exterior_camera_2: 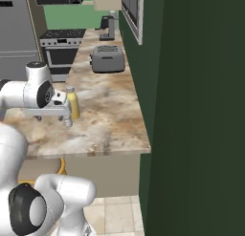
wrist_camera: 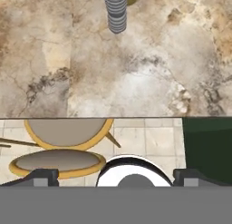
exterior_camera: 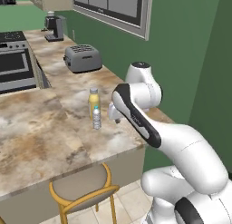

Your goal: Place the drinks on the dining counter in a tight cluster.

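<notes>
Left base view — yellow bottle and water bottle close together, near dining counter edge, bare stone around; gripper jaws wide apart, holding nothing

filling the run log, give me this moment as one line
jaws: open, empty | yellow bottle and water bottle: upright, close together on counter | gripper: beside the bottles

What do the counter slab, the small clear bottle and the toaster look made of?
Tan-and-brown marbled counter slab: polished stone, judging by the veined mottling and soft sheen.
Small clear ribbed water bottle: likely thin plastic; see-through, ridged walls.
Grey two-slot toaster: probably brushed metal, going by its even matte grey, though painted plastic is possible.
</notes>
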Tool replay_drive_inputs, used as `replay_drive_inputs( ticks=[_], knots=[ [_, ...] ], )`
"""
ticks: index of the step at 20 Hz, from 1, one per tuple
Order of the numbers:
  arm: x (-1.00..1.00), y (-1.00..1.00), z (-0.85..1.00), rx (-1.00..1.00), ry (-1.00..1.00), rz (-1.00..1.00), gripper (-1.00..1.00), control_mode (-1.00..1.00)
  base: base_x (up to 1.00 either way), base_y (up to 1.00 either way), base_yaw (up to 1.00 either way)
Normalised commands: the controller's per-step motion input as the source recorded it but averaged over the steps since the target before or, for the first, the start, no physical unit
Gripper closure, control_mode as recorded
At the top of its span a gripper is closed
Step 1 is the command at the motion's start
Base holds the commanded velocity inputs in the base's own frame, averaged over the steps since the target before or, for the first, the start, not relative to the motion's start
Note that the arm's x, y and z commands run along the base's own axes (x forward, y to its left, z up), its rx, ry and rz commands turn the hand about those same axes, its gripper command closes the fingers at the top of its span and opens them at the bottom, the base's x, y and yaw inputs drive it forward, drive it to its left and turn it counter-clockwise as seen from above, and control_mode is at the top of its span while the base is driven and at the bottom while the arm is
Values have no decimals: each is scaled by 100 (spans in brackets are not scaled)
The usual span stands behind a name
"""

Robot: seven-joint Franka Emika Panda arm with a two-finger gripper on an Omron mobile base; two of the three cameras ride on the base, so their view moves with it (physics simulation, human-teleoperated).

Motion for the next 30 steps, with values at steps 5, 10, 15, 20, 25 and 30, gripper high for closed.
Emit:
replay_drive_inputs(
  ticks=[5,10,15,20,25,30],
  knots=[
    [66,0,0,0,0,-10,-100,-100,0,0,0],
    [41,20,-7,1,-6,-6,-100,-100,0,0,0],
    [5,20,-38,7,-19,0,-100,-100,0,0,0],
    [47,38,-32,0,-21,-8,-100,-100,0,0,0],
    [56,26,9,-5,10,-9,-100,-100,0,0,0],
    [48,1,5,-2,23,-1,-100,-100,0,0,0]
  ],
)
